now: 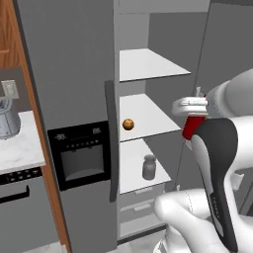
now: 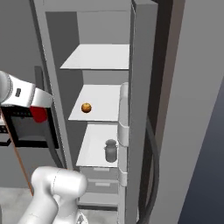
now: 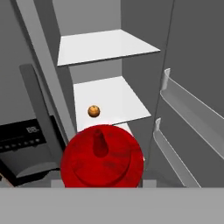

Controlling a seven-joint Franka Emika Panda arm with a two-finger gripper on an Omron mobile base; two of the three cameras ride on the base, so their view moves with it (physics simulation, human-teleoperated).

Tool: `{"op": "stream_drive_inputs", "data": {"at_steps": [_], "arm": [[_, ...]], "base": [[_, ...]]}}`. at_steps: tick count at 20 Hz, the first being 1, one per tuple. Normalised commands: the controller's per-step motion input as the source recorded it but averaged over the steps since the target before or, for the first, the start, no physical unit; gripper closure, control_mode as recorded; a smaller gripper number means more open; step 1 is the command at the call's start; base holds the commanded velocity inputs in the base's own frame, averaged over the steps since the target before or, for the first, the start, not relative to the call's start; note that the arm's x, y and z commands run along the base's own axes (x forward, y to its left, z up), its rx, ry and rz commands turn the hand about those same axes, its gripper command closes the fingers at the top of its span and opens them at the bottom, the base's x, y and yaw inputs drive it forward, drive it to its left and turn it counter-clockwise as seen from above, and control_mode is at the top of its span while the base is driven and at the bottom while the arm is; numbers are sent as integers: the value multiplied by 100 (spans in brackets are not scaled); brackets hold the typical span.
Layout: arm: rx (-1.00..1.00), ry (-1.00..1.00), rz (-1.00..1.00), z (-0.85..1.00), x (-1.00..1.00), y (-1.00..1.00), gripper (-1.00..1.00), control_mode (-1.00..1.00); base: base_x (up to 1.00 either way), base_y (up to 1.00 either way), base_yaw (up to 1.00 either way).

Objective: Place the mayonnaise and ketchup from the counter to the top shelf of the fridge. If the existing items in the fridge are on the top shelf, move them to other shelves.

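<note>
Red ketchup (image 3: 103, 156) sits clenched in the gripper (image 1: 193, 129), held in front of the open fridge (image 1: 74, 74), nozzle pointing up. Its top shelf (image 1: 148, 64) is bare white board. On the middle board lies the orange fruit (image 1: 128, 124) (near the left edge); the grey jar (image 1: 149, 167) stands one board lower.

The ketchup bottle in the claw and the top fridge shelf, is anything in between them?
No. In the hand view, open air separates the ketchup bottle from the top shelf; the orange sits lower, on the middle shelf.
</note>
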Motion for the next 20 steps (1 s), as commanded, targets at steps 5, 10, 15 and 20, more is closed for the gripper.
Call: {"op": "stream_drive_inputs", "data": {"at_steps": [5,10,15,20], "arm": [[0,0,0,0,0,0,100,100],[0,0,0,0,0,0,100,100],[0,-3,0,7,5,-5,100,-100],[-1,-20,0,49,28,-22,100,-100]], "base": [[63,-1,0],[45,-18,0],[17,-28,0],[0,0,0]]}}
